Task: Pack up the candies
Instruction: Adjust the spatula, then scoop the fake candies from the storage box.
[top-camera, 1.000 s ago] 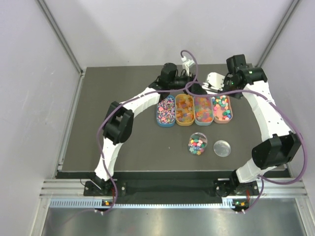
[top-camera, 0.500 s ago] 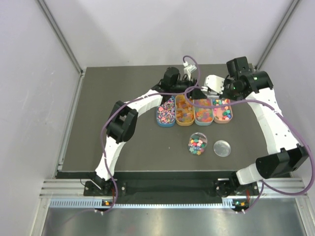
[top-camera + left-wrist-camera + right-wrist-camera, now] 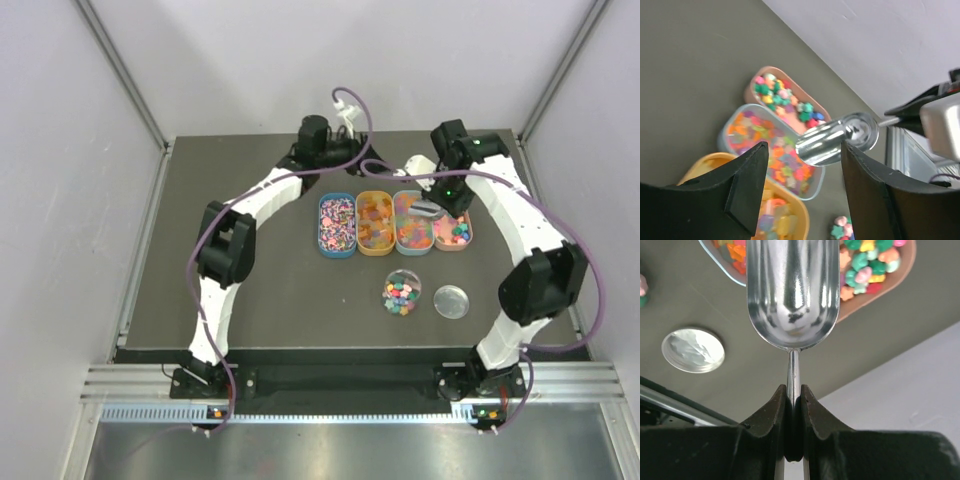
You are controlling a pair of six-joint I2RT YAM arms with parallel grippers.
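**Scoop poised over the candy trays**

The left gripper (image 3: 804, 150) hangs behind the oval trays (image 3: 337, 254), jaws apart and holding nothing. The candies (image 3: 376, 224) fill these four trays, and more sit in the jar (image 3: 401, 292). The right gripper (image 3: 793, 395) pinches the handle of the scoop (image 3: 790, 295) above the two right-hand trays, its bowl seemingly empty.

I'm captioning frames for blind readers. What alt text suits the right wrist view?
The right gripper is shut on the thin handle of a silver scoop, whose seemingly empty bowl hangs over two trays of candies. A round lid lies on the dark table to the left.
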